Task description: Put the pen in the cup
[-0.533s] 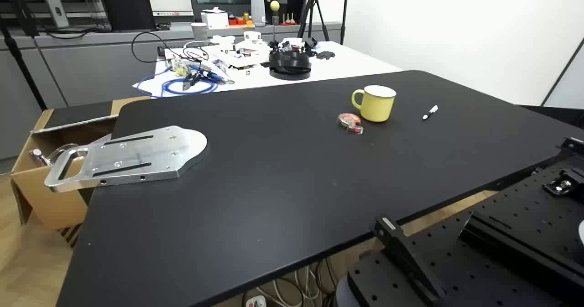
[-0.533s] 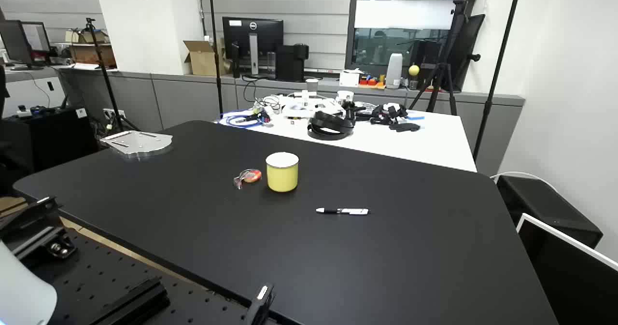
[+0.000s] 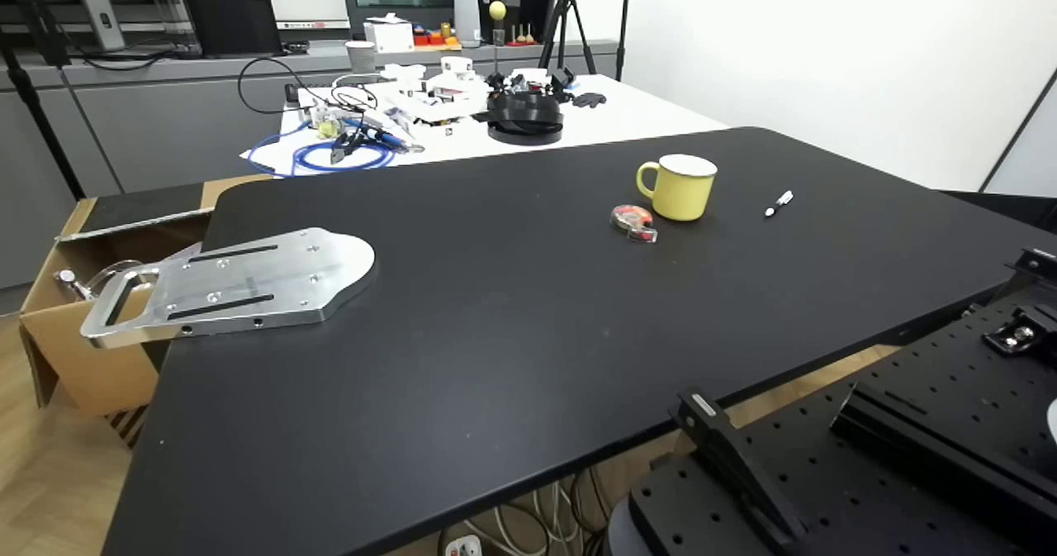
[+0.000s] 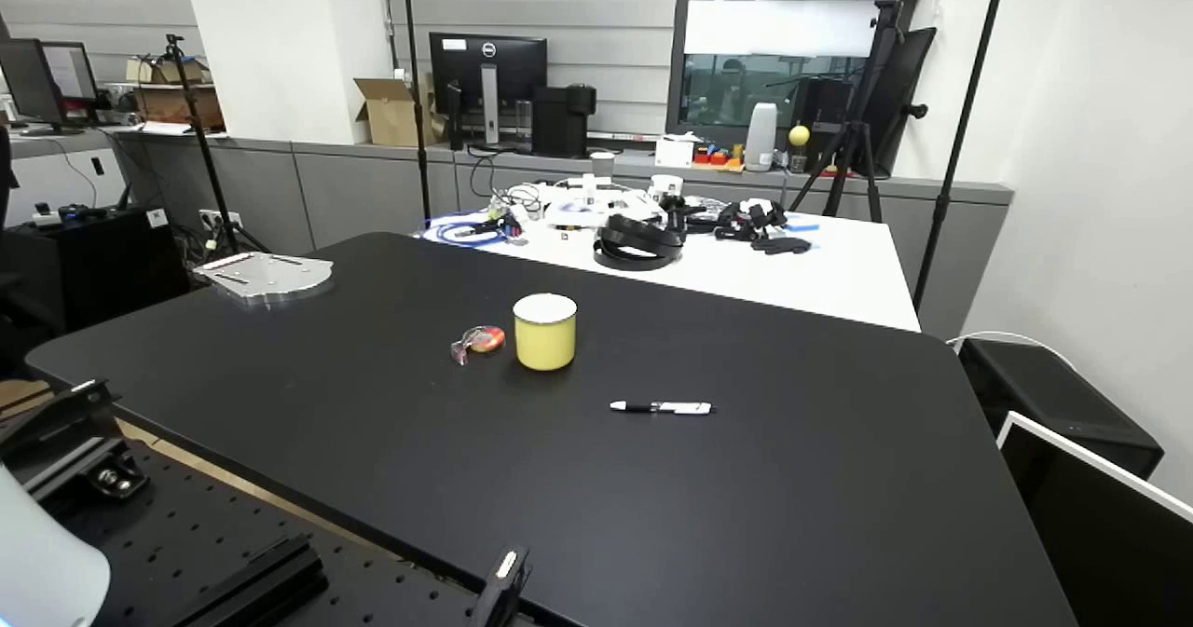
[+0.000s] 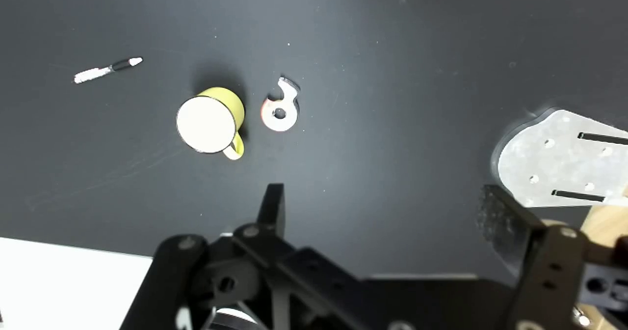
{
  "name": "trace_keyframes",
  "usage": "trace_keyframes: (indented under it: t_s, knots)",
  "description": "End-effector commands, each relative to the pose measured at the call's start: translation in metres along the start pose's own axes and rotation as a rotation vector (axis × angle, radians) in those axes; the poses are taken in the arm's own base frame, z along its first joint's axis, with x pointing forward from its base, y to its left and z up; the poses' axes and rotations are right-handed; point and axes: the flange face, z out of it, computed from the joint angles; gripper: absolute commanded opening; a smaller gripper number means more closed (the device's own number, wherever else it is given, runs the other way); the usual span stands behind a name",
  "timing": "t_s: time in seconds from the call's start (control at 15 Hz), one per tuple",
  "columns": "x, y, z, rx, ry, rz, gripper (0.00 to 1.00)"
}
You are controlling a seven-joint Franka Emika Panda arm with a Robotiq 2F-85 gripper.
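The pen is a thin white stick with a black grip. It lies flat on the black table in both exterior views (image 3: pixel 779 203) (image 4: pixel 663 408) and in the wrist view (image 5: pixel 108 70). The yellow cup stands upright beside the pen, apart from it, in both exterior views (image 3: pixel 682 191) (image 4: pixel 545 336) and in the wrist view (image 5: pixel 208 123). Its white inside shows from above and its handle points away from the pen. My gripper (image 5: pixel 382 197) is open with nothing between its fingers, high above the table. The gripper is out of one exterior view, and only its fingers show at the top edge of the other.
A small tape dispenser (image 3: pixel 634 223) lies close beside the cup. A silver metal plate (image 3: pixel 248 279) overhangs the edge of the black table (image 3: pixel 495 358). A white table (image 4: pixel 746 278) with cables and other clutter adjoins it. A cardboard box (image 3: pixel 99 358) stands below the plate.
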Motion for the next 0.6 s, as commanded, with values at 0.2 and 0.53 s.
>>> trace_keyframes:
  t_s: [0.2, 0.53]
  knots:
    - [0.0002, -0.0001, -0.0004, 0.000, 0.000, 0.000, 1.00]
    - [0.0019, 0.0013, 0.0002, 0.001, -0.006, -0.001, 1.00]
